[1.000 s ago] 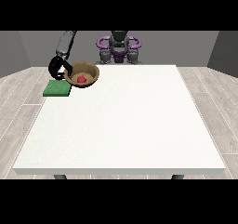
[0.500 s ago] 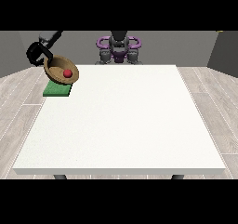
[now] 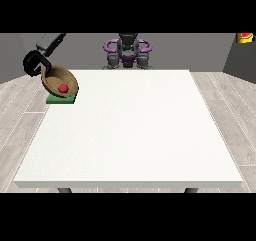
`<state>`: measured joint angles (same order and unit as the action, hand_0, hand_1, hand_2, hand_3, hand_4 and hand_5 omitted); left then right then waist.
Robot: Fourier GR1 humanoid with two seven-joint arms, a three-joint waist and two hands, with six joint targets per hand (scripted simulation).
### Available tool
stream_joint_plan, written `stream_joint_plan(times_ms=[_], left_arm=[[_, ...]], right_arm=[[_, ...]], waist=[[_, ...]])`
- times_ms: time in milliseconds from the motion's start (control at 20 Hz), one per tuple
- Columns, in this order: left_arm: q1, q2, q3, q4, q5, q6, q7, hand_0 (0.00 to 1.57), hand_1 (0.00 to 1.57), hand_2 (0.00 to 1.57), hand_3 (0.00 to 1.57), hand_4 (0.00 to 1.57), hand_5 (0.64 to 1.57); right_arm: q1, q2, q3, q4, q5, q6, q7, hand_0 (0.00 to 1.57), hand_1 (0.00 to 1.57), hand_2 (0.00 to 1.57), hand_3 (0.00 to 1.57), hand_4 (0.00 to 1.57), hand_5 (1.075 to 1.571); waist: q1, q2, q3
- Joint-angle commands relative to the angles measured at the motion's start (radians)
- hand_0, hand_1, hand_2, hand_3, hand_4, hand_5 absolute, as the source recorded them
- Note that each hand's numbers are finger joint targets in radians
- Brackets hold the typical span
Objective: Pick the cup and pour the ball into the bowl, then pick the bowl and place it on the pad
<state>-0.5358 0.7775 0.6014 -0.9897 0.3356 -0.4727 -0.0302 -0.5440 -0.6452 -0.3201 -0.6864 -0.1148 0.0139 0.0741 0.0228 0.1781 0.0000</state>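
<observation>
The black fingers of the hand (image 3: 34, 65) at the view's left curl round the far rim of the round brown wooden bowl (image 3: 60, 81), which looks stiff and light, tilted over the flat green pad (image 3: 61, 99) on the white worktop (image 3: 130, 130), with the small red ball (image 3: 63, 88) inside ready to roll.

Up at twelve o'clock, the robot's torso (image 3: 128, 52) shows dark grey, with a dark head block on top. Purple curved bars loop out at either shoulder. Grey rounded housings sit low on both sides. Over at ten o'clock, a grey forearm segment (image 3: 49, 41) leads into a black hand (image 3: 33, 64).
</observation>
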Motion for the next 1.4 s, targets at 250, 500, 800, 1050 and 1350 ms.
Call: stream_joint_plan(times_ms=[250,500,800,1050,1350], left_arm=[[-0.007,0.021,-0.011,0.002,0.012,-0.004,-0.014,0.00,0.00,0.00,0.00,1.21,1.555],[-0.014,0.039,0.008,-0.044,0.041,-0.012,-0.034,0.00,0.00,0.00,0.00,1.20,1.559],[-0.010,-0.014,-0.029,-0.093,0.061,0.044,0.032,0.00,0.00,0.00,0.00,1.20,1.561],[-0.028,0.073,-0.003,0.022,0.059,0.002,0.006,0.00,0.00,0.00,0.00,1.19,1.562],[0.000,0.058,-0.008,0.034,0.041,-0.024,-0.109,0.00,0.00,0.00,0.00,1.19,1.565]], right_arm=[[0.011,0.108,-0.011,0.048,-0.017,-0.043,-0.057,1.57,1.57,1.57,0.54,1.02,1.571],[0.004,0.044,-0.143,0.131,-0.123,0.009,-0.130,1.57,1.57,1.57,0.74,0.90,1.569],[-0.031,-0.053,-0.133,0.185,-0.071,-0.056,-0.081,1.57,1.57,1.57,0.98,0.00,1.554],[-0.040,0.029,-0.116,0.140,-0.075,-0.115,-0.109,1.46,1.46,1.39,0.80,0.00,1.539],[-0.103,0.051,-0.128,0.135,-0.100,-0.142,-0.107,1.43,1.43,1.38,0.67,0.00,1.534]], waist=[[0.024,0.023,0.0004],[0.039,0.100,0.0020],[0.053,0.059,0.0014],[0.018,0.071,0.0004],[0.054,0.113,0.0002]])
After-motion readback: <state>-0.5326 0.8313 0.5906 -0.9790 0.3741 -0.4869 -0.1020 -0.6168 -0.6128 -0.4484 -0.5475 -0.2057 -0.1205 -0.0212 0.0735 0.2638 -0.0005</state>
